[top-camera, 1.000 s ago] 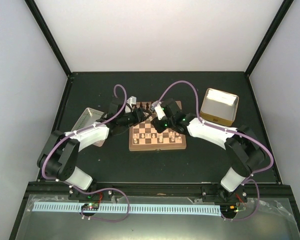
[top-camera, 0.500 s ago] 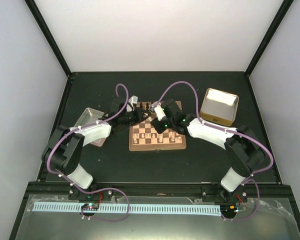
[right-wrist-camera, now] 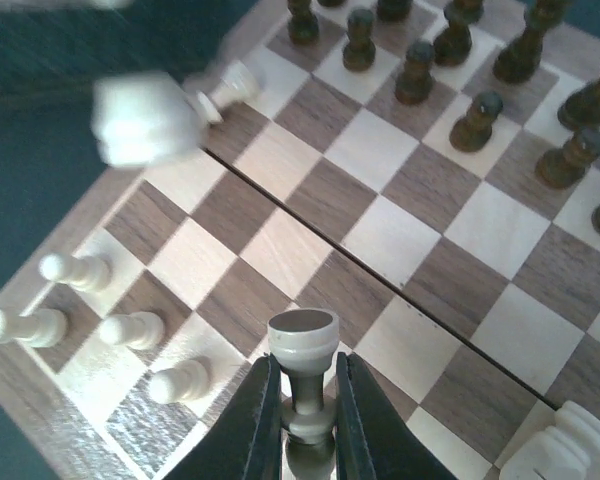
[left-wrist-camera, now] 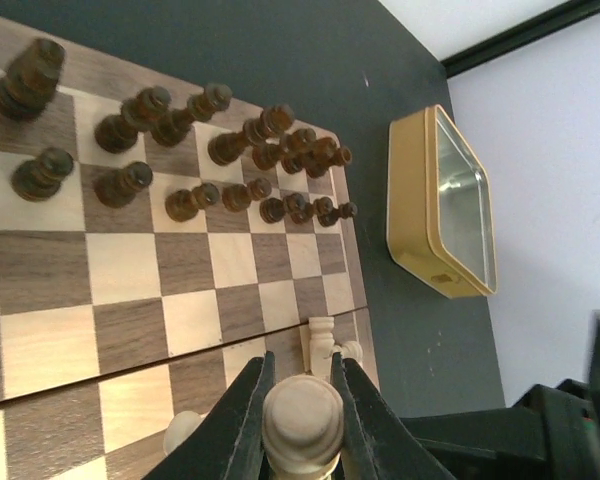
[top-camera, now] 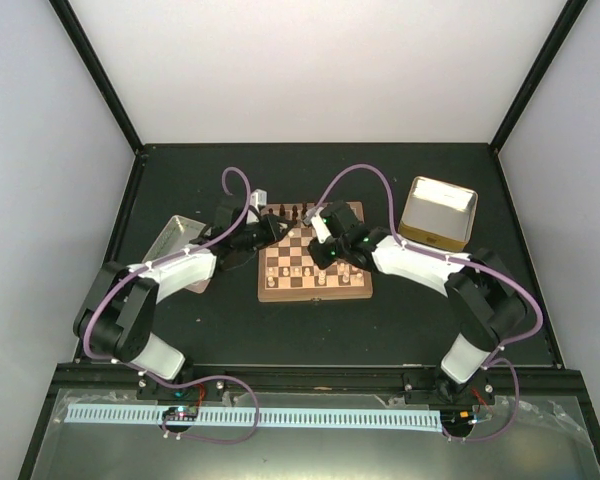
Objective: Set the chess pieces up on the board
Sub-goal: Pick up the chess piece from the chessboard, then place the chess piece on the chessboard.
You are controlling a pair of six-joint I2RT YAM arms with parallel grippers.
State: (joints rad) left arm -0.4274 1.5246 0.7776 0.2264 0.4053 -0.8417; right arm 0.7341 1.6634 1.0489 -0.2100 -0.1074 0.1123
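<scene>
Jaws of the left gripper [left-wrist-camera: 300,425] clamp a pale cream round-topped wooden chess piece [left-wrist-camera: 302,412]; the right gripper [right-wrist-camera: 300,405] clamps a cream flat-topped chess piece [right-wrist-camera: 301,338] (dark brown pieces [right-wrist-camera: 477,118] stand beyond both), each over the checked brown-and-tan wooden chessboard [left-wrist-camera: 120,270].

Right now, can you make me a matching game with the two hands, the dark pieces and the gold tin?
1 left hand
2 right hand
3 dark pieces
4 gold tin

A beside the board
B shut on a round-topped pale piece
C lined up on the board's far side
D shut on a flat-topped pale piece

Pairs: 1-B, 2-D, 3-C, 4-A
</scene>
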